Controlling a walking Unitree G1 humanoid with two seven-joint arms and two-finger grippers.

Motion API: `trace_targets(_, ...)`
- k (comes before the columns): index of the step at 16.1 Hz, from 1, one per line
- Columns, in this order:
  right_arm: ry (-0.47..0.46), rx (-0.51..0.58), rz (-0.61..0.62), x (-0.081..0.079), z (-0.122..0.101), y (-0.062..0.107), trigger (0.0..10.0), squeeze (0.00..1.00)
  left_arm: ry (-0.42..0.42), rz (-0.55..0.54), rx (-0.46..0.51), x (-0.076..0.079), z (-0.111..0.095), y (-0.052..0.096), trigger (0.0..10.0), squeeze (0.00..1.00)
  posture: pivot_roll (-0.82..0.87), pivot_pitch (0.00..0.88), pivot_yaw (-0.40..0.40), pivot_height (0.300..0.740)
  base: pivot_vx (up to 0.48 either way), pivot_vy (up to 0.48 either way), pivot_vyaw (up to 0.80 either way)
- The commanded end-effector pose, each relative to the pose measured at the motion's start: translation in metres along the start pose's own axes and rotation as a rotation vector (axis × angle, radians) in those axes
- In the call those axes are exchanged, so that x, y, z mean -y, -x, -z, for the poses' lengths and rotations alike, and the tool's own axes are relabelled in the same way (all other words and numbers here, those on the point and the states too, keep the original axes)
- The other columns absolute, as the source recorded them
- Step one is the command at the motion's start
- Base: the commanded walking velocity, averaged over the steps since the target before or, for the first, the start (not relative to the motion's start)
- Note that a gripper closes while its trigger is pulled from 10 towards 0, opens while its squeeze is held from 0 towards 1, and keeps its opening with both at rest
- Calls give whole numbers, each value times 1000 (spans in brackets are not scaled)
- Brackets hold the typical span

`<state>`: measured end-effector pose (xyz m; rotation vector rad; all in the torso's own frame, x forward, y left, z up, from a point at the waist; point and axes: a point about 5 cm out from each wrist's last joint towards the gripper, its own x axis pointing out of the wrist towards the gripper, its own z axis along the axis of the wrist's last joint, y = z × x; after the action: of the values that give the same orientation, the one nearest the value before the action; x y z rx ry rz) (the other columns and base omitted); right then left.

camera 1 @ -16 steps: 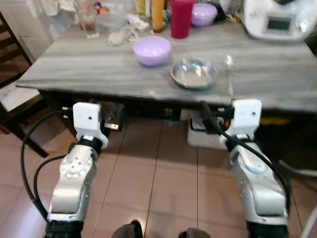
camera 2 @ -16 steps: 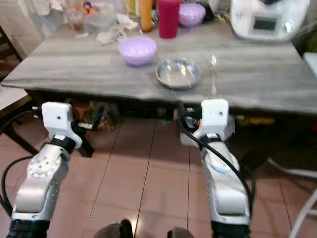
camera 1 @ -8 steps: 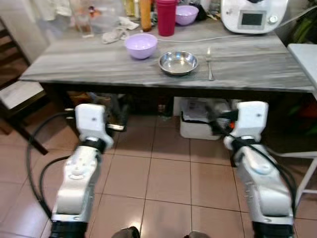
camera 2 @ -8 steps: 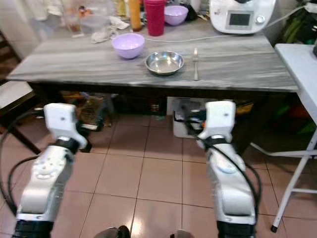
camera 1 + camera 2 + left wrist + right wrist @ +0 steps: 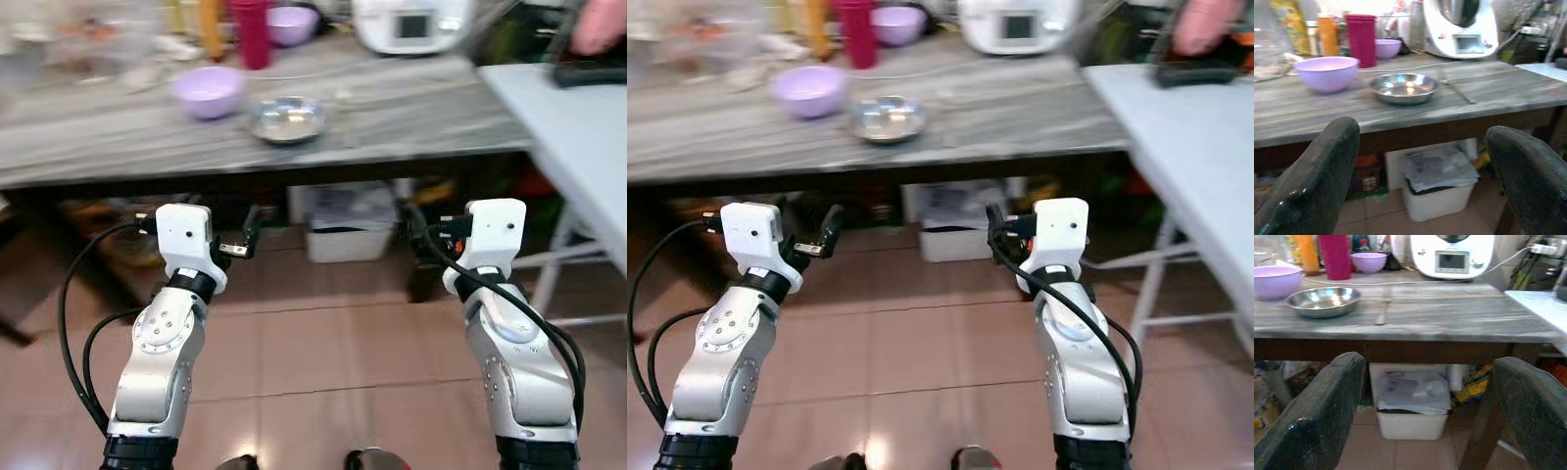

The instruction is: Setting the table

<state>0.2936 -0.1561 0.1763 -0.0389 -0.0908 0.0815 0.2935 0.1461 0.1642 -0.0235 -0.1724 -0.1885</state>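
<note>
Robot stands back from the long grey wood-grain table, both silver arms raised in front of its chest, higher than the table top and over the reddish tiled floor.

Left gripper: two black fingers spread wide apart, nothing between them. Straight ahead of it and lower, on the table top, a shallow round steel bowl. Just beside that bowl, toward the robot's left, a pale lilac plastic bowl. Farther beyond, a tall magenta plastic cup, an orange bottle next to it, and a second, smaller lilac bowl.

Right gripper: fingers likewise wide open, holding nothing. Ahead of it and lower, a metal fork lies flat on the table, just beside the steel bowl but apart from it, on the side toward the robot's right. Well past the fork, at the back of the table, a white kitchen machine with a small screen; a white cord runs from it across the table top.

Under the table, directly ahead of both grippers and lower than the table edge, a white plastic bin with paper on top.

Off to the right gripper's outer side, a pale blue-grey folding table. A person's hand rests on a dark object at its far end; blurred.
</note>
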Motion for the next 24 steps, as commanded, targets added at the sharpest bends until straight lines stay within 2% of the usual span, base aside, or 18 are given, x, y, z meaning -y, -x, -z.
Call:
trace_targets(1,7,7,9,5,-3,2,10000,0,3,13,-1,2,0,-1,10000,0,-222,170,19,740,0,-390,0)
trace_targets(10,36,21,5,6,-6,2,10000,0,12,18,-1,4,0,-4,10000,0,-234,170,22,740,0,-466,0)
trace_targets(21,17,19,6,4,-5,0,10000,0,8,21,-1,4,0,-8,10000,0,-230,167,28,740,0,-480,0)
trace_targets(24,17,23,1,2,-5,-1,10000,0,13,41,2,12,0,-11,10000,0,-227,166,30,740,0,-480,0)
